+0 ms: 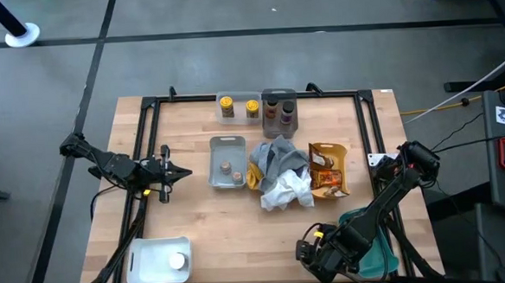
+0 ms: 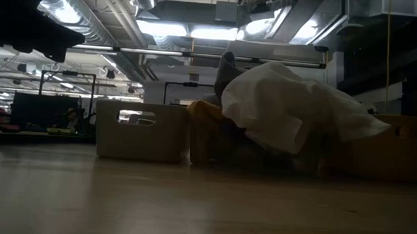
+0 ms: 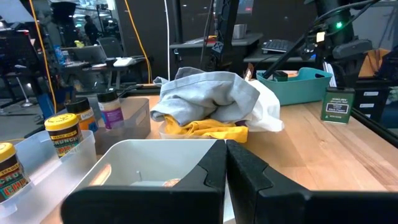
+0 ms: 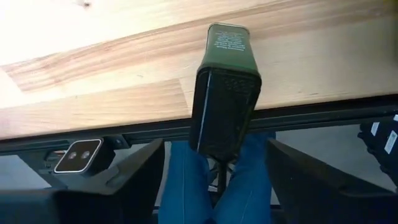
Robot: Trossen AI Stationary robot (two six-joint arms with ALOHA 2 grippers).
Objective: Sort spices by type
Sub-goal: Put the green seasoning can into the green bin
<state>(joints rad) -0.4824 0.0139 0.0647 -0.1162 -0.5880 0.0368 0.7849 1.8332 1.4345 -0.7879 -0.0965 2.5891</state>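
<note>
A dark green flat tin (image 4: pixel 224 87) stands upright on the bare wood by the table's near edge, also in the left wrist view (image 3: pixel 337 102), in front of the teal tray (image 3: pixel 298 84). My right gripper (image 4: pixel 214 146) hangs over it, open, one finger on each side of the tin and clear of it. In the high view that gripper (image 1: pixel 314 246) covers the tin. My left gripper (image 1: pixel 185 172) waits shut at the table's left, level, with nothing in it. Yellow jars (image 1: pixel 238 108) stand in a clear tray, dark jars (image 1: pixel 279 112) in a grey tray, brown packets (image 1: pixel 329 170) in a yellow tray.
Grey and white cloths (image 1: pixel 280 176) lie heaped mid-table over a yellow one. A grey tray (image 1: pixel 227 151) beside them holds tiny pots. A white tray (image 1: pixel 150 259) with one pot sits near left. A person's legs in blue jeans (image 4: pixel 186 186) stand past the near edge.
</note>
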